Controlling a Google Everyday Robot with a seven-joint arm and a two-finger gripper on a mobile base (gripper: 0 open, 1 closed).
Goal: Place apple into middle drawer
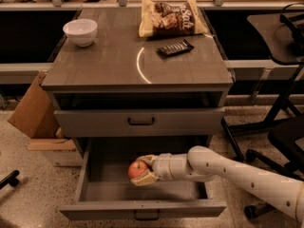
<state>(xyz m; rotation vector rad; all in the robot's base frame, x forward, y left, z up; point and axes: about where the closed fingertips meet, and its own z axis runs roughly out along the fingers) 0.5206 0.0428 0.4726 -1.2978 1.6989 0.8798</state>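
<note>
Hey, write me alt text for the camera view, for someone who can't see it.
A white robot arm reaches into the pulled-out middle drawer of a grey cabinet, its claw closed around a red apple. On top of the cabinet sit a white bowl, a snack bag and a dark wrapped bar.

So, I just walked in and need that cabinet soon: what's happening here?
The robot's arm reaches into the open middle drawer, the lowest one in the grey cabinet. Its end effector is inside it, gripping the apple, which has not been let go yet. A white bowl, a chip bag and a dark snack bar sit on top.
</note>
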